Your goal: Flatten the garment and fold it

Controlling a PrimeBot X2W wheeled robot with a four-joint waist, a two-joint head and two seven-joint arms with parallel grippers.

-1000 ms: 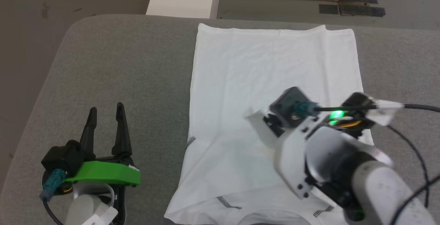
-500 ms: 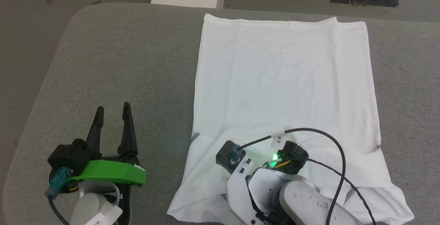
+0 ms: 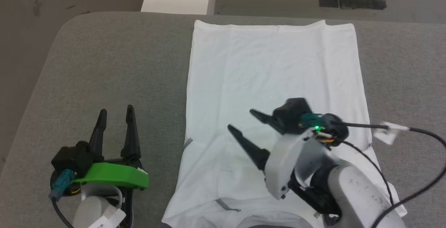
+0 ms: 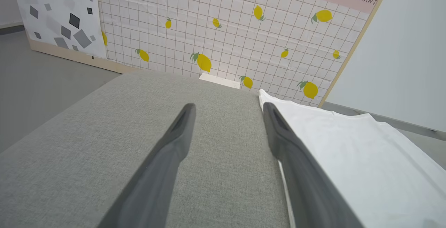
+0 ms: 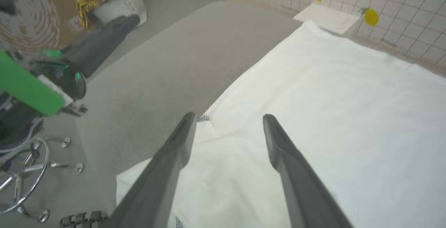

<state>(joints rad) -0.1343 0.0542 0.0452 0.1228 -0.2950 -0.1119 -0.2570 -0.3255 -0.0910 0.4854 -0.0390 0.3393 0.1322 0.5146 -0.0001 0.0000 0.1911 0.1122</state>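
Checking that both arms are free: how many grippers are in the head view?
2. The left gripper, open, is over the table at lower left; the right gripper, open and empty, hovers above the garment.

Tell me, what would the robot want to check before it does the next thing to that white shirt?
1. Right gripper open and empty, over the garment: ok.
2. Left gripper open, over bare table beside the garment: ok.
3. Far half of the garment smooth: ok.
4. Near end, by the zigzag stitching, flat: not ok, creased.
5. Whole garment on the table: cannot tell, the near edge is cut off in the head view.
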